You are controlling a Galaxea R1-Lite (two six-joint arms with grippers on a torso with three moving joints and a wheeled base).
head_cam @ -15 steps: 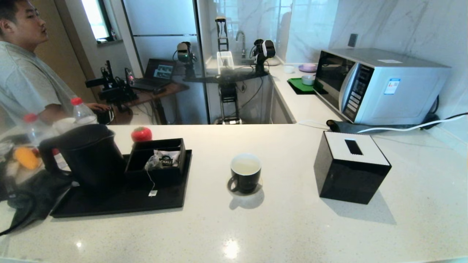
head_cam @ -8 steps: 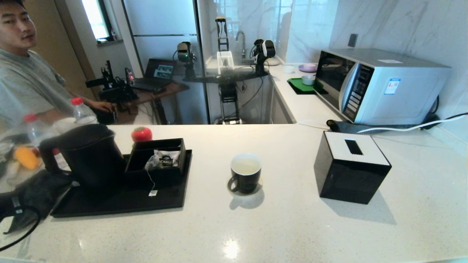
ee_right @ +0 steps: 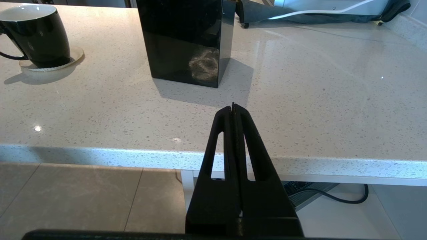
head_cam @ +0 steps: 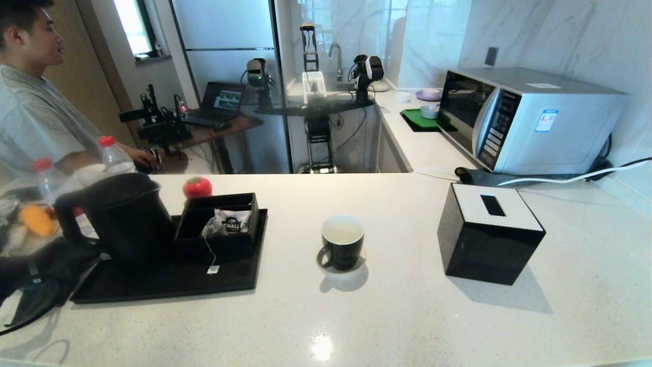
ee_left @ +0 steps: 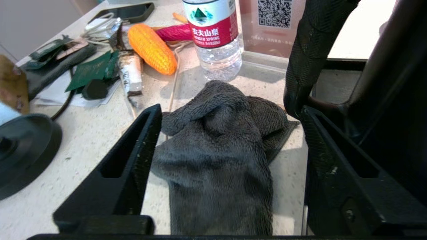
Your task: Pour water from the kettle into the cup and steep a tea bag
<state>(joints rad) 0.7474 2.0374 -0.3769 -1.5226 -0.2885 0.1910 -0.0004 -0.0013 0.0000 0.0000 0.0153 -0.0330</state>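
On the black tray (head_cam: 168, 285) at the counter's left stands the kettle (head_cam: 122, 216), set down upright; the left gripper (ee_left: 230, 115) hangs beside its handle with fingers spread wide and empty, over a grey cloth (ee_left: 220, 150); the right gripper (ee_right: 233, 108) is parked just out past the counter edge, fingers pressed together. The cup (head_cam: 342, 240) is still empty; next, I judge, grasp the kettle by its handle; the bottle (ee_left: 215, 36) reads "NONGFU SPRING".

Counter (head_cam: 407, 316) with tray (head_cam: 168, 285), perhaps coaster (head_cam: 362, 254)
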